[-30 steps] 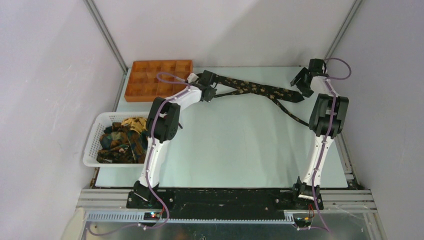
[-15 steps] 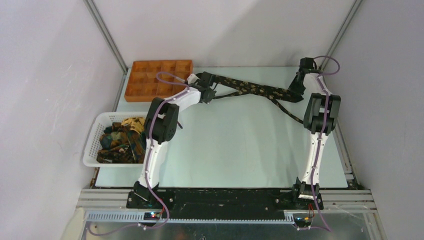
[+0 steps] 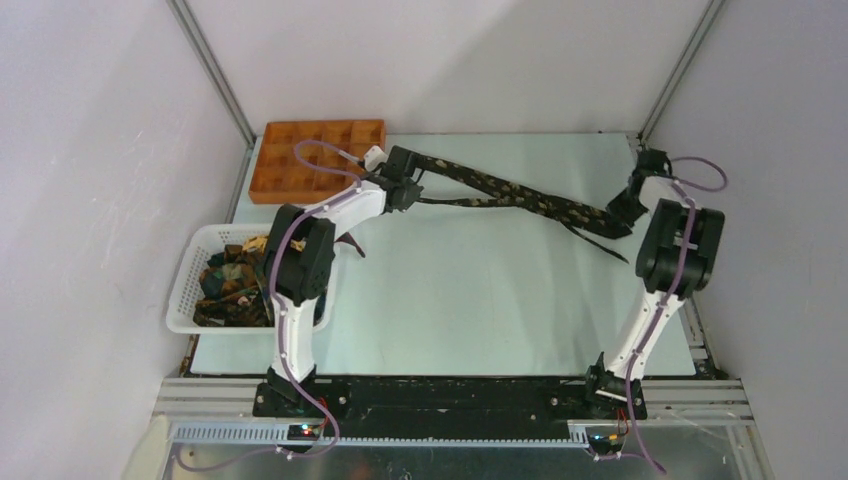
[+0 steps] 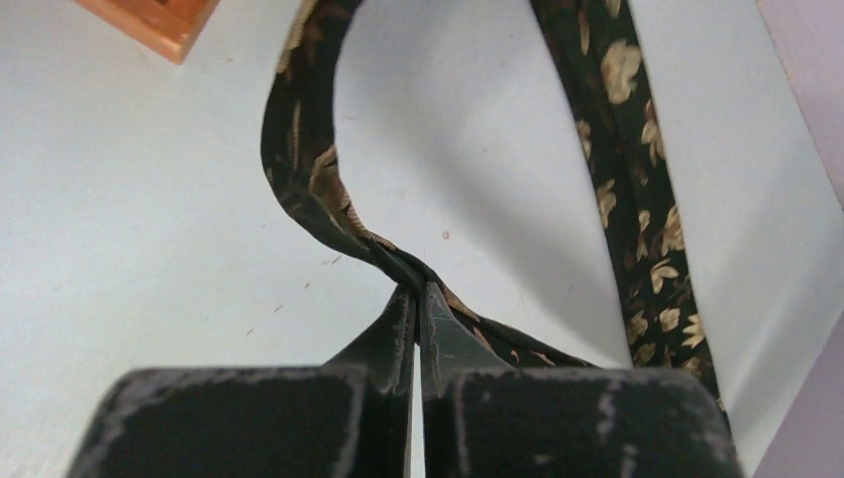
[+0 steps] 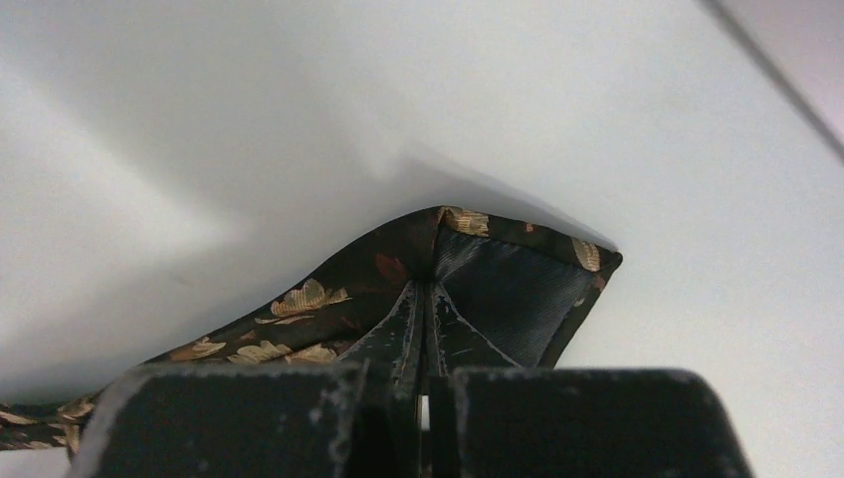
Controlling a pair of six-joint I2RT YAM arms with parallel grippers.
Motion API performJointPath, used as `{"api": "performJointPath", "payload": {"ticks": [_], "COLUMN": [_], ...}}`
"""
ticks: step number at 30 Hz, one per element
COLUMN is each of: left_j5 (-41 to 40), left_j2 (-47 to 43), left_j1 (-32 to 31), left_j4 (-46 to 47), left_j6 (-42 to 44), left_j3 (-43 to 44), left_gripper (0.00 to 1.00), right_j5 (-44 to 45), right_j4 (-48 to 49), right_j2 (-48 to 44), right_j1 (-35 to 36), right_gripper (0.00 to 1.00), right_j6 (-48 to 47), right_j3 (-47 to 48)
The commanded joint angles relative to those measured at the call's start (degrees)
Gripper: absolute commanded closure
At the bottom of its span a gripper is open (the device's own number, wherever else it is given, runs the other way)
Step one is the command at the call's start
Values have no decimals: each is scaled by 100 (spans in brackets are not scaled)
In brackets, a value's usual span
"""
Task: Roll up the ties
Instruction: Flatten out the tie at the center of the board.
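- Left pincer (image 4: pixel 416 304), upper middle of the top view, clenched on the tie (image 3: pixel 520 194).
- Right pincer (image 5: pixel 426 294), upper right, clenched on its wide end.
- Tie spans the bench (image 3: pixel 450 300) between them.

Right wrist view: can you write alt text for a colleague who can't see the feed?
The right claw is shut on the wide end of a dark tie with a gold leaf print, pinching it where the tip folds back to show its blue-grey lining. The rest of the tie trails off to the lower left against the pale table.
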Motion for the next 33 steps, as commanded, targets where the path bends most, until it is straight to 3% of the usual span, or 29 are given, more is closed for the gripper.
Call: {"api": "performJointPath", "payload": {"ticks": [1,12,22,33], "left_j5": [-126,945,2470,2617], "left_j2": [-867,-1533,-1439,-1137], "left_j1": [-116,-158,466,821], "left_j4": [289,-38,45,356], "left_j6": [441,1399,1900,1848], "left_j3": [-406,-714,-457,-193], "left_gripper": [100,100,100,100], "right_j5": [292,1166,2186,2479], "right_j4": [220,172,-60,-133], "right_j2": [-1137,-2638,-3792,-4130], "right_j1": [-369,-631,-836,-1158], "right_gripper": [100,100,100,100], "right_j6": [387,582,984,1165], "right_j3": [-850,-2765,-3693,-4020]}}
